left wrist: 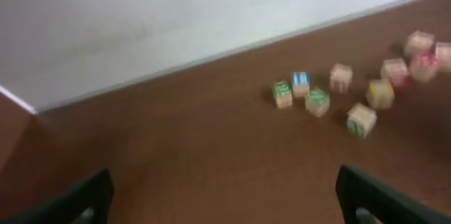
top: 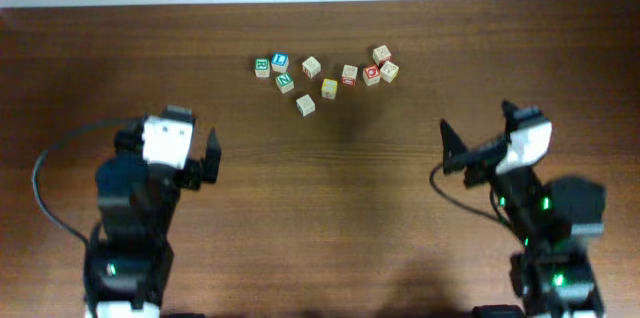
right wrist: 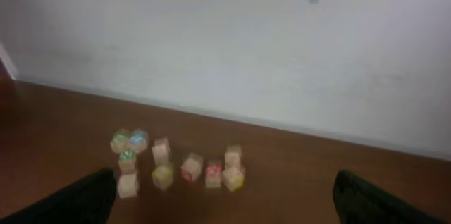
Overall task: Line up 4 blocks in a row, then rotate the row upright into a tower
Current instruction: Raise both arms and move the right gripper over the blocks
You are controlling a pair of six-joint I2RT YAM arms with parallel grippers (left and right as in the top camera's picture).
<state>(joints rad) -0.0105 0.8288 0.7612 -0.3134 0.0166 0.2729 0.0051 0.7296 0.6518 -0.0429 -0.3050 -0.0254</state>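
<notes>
up near the top middle of the overhead frame, the blocks (top: 305, 105) sit loose on the table (top: 330, 218), with the yellow one (top: 329, 88) mid-cluster. they look light, hard and easy to skid, so i'd pinch two opposite flat faces. left end effector (left wrist: 225, 206) and right end effector (right wrist: 225, 203) both gape wide, holding nothing. they're moving, fingers about halfway down the frame, facing the cluster but well apart from it.

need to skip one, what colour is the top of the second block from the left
Blue; the block shows best overhead.
</notes>
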